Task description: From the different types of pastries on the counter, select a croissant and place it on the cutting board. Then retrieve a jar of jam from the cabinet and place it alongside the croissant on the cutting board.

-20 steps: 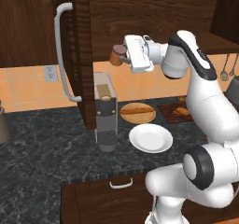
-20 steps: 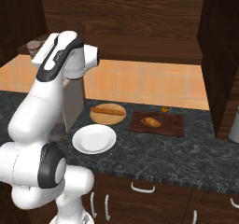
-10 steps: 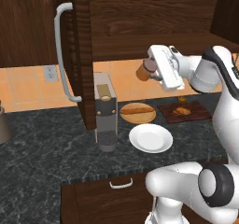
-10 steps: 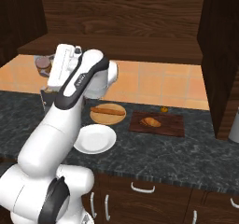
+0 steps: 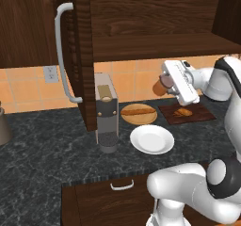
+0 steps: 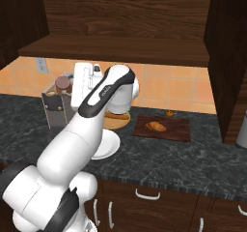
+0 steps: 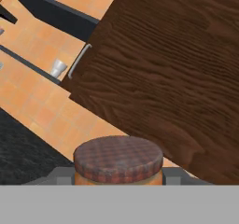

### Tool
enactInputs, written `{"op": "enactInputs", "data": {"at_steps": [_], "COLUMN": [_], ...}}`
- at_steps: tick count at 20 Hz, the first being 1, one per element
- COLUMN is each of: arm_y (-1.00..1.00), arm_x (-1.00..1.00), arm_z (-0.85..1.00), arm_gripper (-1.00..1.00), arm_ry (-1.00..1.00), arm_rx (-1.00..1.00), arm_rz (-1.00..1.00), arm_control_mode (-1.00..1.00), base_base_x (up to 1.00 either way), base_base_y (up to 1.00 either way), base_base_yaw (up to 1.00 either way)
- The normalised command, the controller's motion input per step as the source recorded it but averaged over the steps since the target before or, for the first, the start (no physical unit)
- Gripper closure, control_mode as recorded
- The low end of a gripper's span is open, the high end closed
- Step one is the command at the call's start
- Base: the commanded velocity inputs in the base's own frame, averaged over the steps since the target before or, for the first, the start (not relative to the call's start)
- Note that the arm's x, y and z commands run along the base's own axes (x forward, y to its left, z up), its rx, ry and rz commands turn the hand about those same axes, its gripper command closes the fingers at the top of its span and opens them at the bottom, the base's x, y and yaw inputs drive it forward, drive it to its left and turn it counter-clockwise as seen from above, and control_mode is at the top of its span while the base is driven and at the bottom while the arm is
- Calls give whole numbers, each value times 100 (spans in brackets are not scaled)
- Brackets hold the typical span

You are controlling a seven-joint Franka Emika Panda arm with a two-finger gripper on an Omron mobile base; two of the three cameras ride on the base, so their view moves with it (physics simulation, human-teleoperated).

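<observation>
I had the gripper up in the air, closed tight on the jar, orange-brown with a checked reddish lid. In the hand view the jar sat right between the finger tips, lid toward the camera, with the open cabinet door behind it. From the left base view the jar hung above the counter, over the gap between the wooden plate and the board, below the cabinet shelf. In the right base view the jar showed just left of the white hand, above the coffee machine.

The croissant lay on the board, near its middle; right base view agreed, croissant on the board. The baguette lay on the wooden plate, just left of the board. A white plate sat nearer me on the counter, in front of the wooden plate. The coffee machine stood left of both plates, right beside the open door, whose grey handle faced left. There was a small orange thing at the board's back edge; too small for me to tell what. A metal pot stood at the far left of the counter.
</observation>
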Motion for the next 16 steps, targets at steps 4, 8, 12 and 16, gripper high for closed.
{"op": "enactInputs", "data": {"at_steps": [4, 8, 12, 16], "arm_y": [-59, -67, -38, -14], "arm_x": [0, 0, 20, 32], "arm_z": [-46, -36, -45, -42], "arm_gripper": [100, 100, 100, 100], "arm_ry": [-9, -6, 0, 4], "arm_rx": [-6, -2, 0, 0], "arm_rz": [0, 0, -12, -18], "arm_control_mode": [-100, -100, -100, -100], "base_base_x": [0, 0, 0, 0], "base_base_y": [0, 0, 0, 0], "base_base_yaw": [0, 0, 0, 0]}}
